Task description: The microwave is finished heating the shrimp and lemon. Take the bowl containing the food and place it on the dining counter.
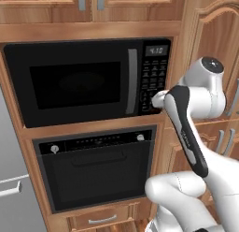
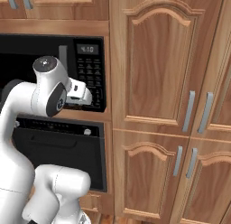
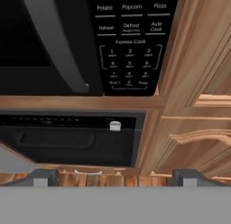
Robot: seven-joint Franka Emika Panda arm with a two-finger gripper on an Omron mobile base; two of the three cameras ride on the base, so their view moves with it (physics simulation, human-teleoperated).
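Note:
The black microwave (image 1: 79, 81) sits built into the wood wall with its door shut. Its silver vertical handle (image 1: 132, 81) stands just left of the keypad (image 1: 154, 81). My gripper (image 1: 155, 100) hovers close in front of the keypad's lower edge, at the microwave's bottom right corner (image 2: 97, 101). In the hand view the handle (image 3: 54, 33) and the keypad (image 3: 130, 51) loom close, and my gripper (image 3: 115, 178) is open and holds nothing. The bowl, shrimp and lemon are hidden behind the dark door. The dining counter is out of view.
A black oven (image 1: 93, 170) with a horizontal handle sits directly under the microwave, with a wood drawer (image 1: 102, 219) below it. Tall wooden cabinet doors (image 2: 153, 60) fill the wall to the right. A grey appliance side (image 1: 11, 179) stands at the left.

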